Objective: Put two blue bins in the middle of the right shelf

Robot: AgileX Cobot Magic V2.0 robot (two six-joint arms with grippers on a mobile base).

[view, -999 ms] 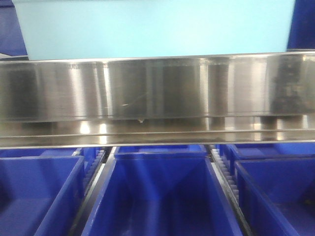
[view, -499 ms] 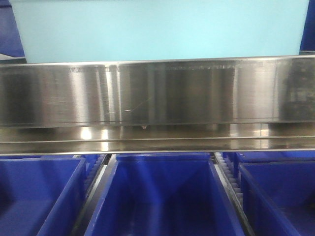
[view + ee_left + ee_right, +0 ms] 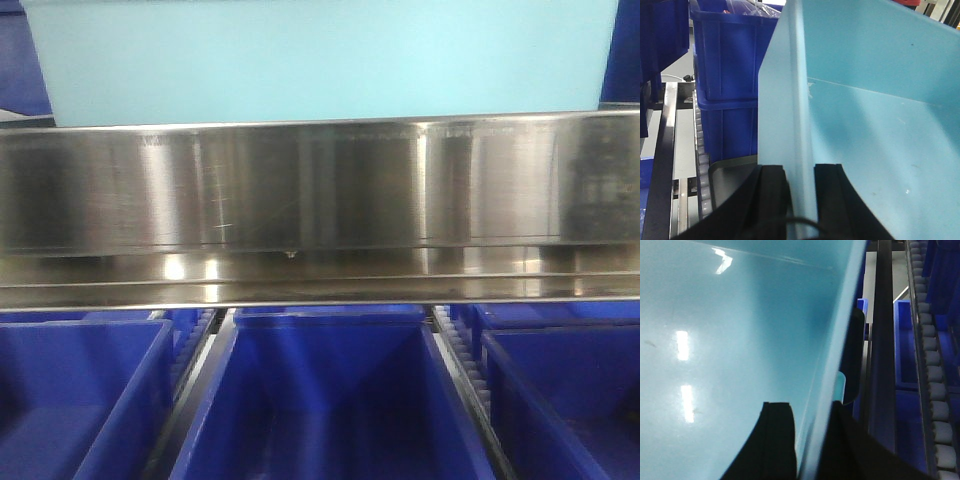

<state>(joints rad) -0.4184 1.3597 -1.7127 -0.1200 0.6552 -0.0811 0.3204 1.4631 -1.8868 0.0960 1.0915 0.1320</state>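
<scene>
One pale sky-blue bin (image 3: 320, 60) fills the top of the front view, its base just above and behind the shiny brushed-metal front rail of the right shelf middle (image 3: 320, 185). My left gripper (image 3: 799, 192) is shut on the bin's left wall (image 3: 785, 100), one black finger (image 3: 772, 200) outside and one inside. At the other end, my right gripper (image 3: 812, 440) is shut on the bin's right wall (image 3: 840, 340), clamping its thick rim. The bin's smooth inside (image 3: 715, 350) is bare.
Dark-blue crates (image 3: 325, 400) sit in a row under the rail. Stacked dark-blue crates (image 3: 727, 55) stand left of the bin beside a roller track (image 3: 700, 150). More rollers (image 3: 935, 390) and a dark upright (image 3: 883, 340) run along the right.
The pale bin's right edge has shifted slightly right in the front view and its base sits a touch lower. Both grippers hold as before.
</scene>
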